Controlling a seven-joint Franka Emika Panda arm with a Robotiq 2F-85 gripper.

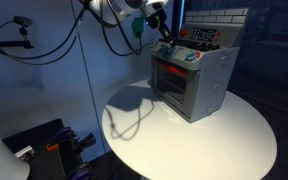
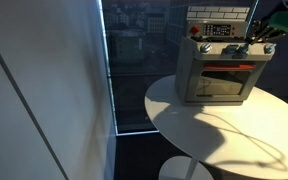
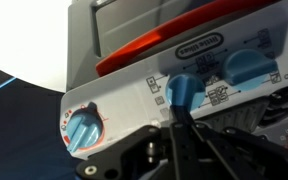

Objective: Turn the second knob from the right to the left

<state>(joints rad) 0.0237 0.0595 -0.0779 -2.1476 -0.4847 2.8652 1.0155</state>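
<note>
A grey toy oven [image 1: 196, 85] with an orange door handle stands on a round white table [image 1: 174, 140]; it also shows in the other exterior view [image 2: 219, 78]. Its control panel carries blue knobs. In the wrist view I see a knob with a red ring [image 3: 82, 130], a middle knob [image 3: 184, 90] and a larger knob [image 3: 246, 66]. My gripper [image 3: 177, 122] sits right at the lower edge of the middle knob, its dark fingers drawn together and the tips touching the knob. In both exterior views the gripper [image 1: 165, 40] [image 2: 256, 38] is at the oven's top panel.
The orange oven door handle [image 3: 154, 52] lies just past the knobs. A red button [image 2: 194, 29] sits on the panel's end. Cables hang from the arm [image 1: 114, 25]. A glass wall [image 2: 134, 60] stands behind the table. Dark equipment [image 1: 54, 145] sits on the floor.
</note>
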